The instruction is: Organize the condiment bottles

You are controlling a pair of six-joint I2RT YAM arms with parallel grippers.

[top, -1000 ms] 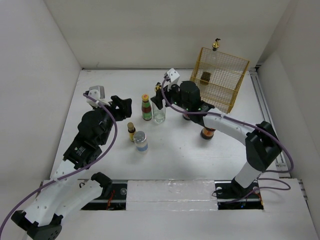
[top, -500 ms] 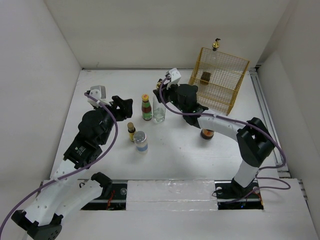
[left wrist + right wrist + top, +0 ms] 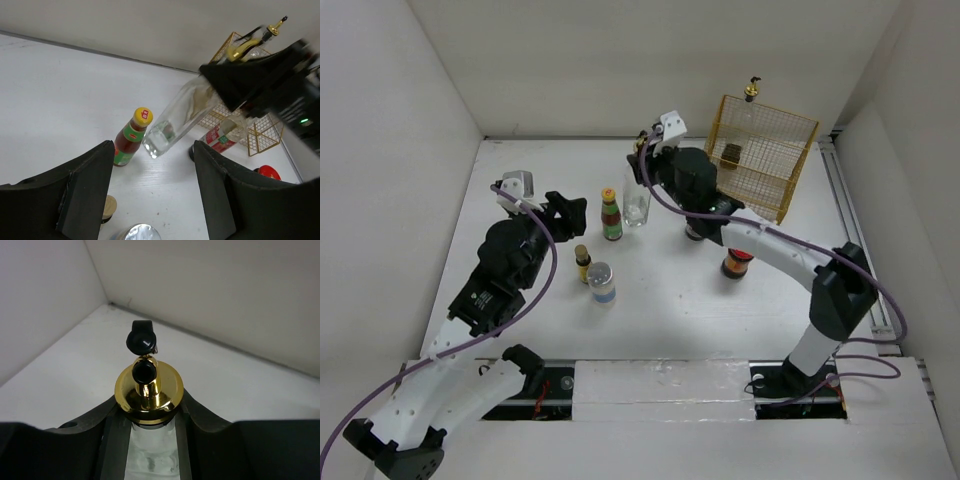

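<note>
My right gripper [image 3: 645, 168] [image 3: 150, 415] is shut on the neck of a clear gold-spouted cruet [image 3: 638, 200] [image 3: 175, 125] [image 3: 148, 390], which hangs tilted above the table. To its left stands the yellow-capped sauce bottle [image 3: 611, 215] [image 3: 131, 142]. Nearer me are the tiny gold-capped bottle [image 3: 583, 262] [image 3: 107, 207] and the grey-lidded shaker [image 3: 602, 282]. The red-lidded jar [image 3: 736, 262] stands partly under the right arm. A red-labelled bottle [image 3: 220, 139] stands right of the cruet. A second cruet [image 3: 752, 95] sits in the basket. My left gripper [image 3: 565, 212] [image 3: 150, 200] is open and empty.
The yellow wire basket [image 3: 760, 155] [image 3: 260, 130] stands at the back right, near the rear wall. White walls close in the table on the left, back and right. A rail runs along the right edge [image 3: 855, 230].
My right gripper has shut on the clear cruet and lifted it off the table, tilting it and carrying it slightly toward the back. The left arm has not moved.
</note>
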